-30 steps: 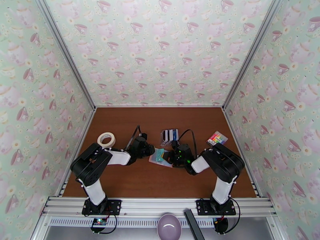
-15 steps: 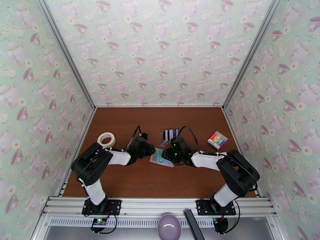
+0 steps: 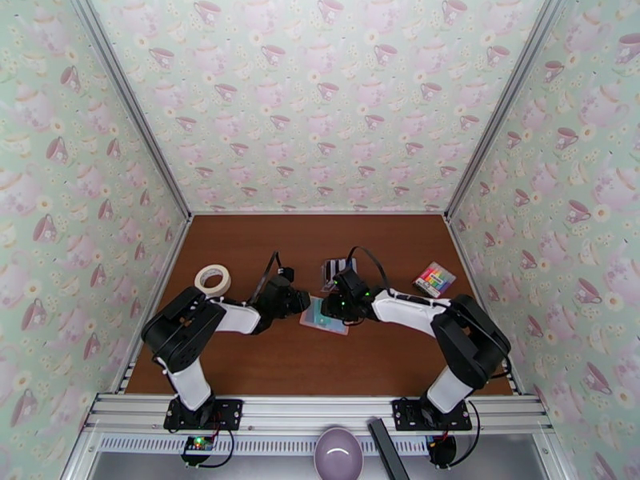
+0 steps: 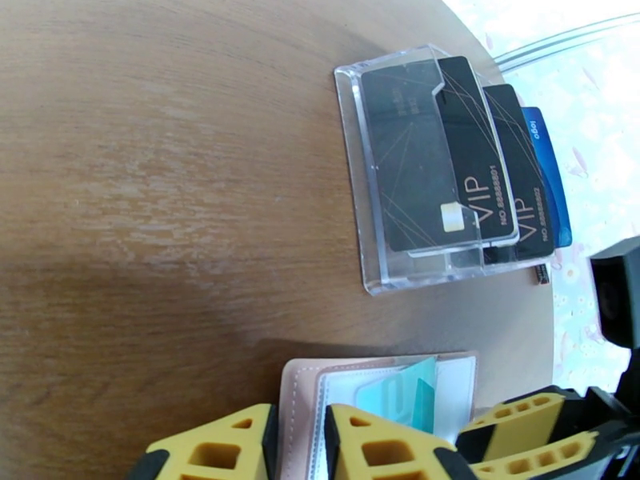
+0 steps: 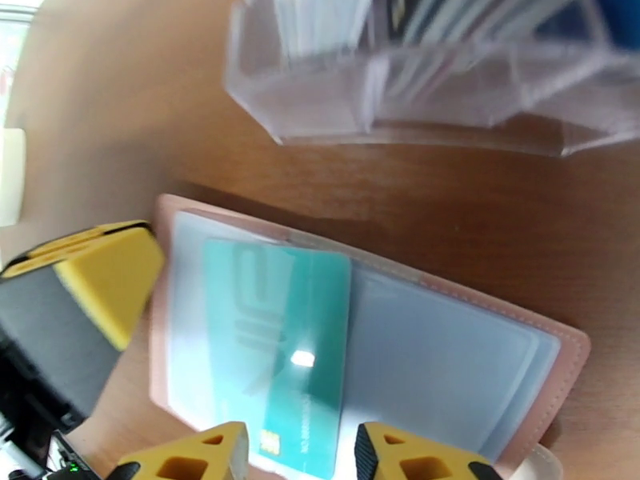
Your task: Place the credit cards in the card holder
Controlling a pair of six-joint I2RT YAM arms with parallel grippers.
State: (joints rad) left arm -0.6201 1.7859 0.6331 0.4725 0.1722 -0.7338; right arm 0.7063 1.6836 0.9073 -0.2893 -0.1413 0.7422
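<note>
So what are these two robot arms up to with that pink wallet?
They are loading cards into the open pink card holder. The left arm pinches the holder's edge in its jaws, seemingly steadying it on the table. A teal card lies on its clear pockets, its near end between the right arm's parted jaws. More black cards wait in the clear rack just behind.

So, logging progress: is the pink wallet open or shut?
Open. The pink wallet lies spread flat, clear pockets facing up, with a teal card over them.
</note>
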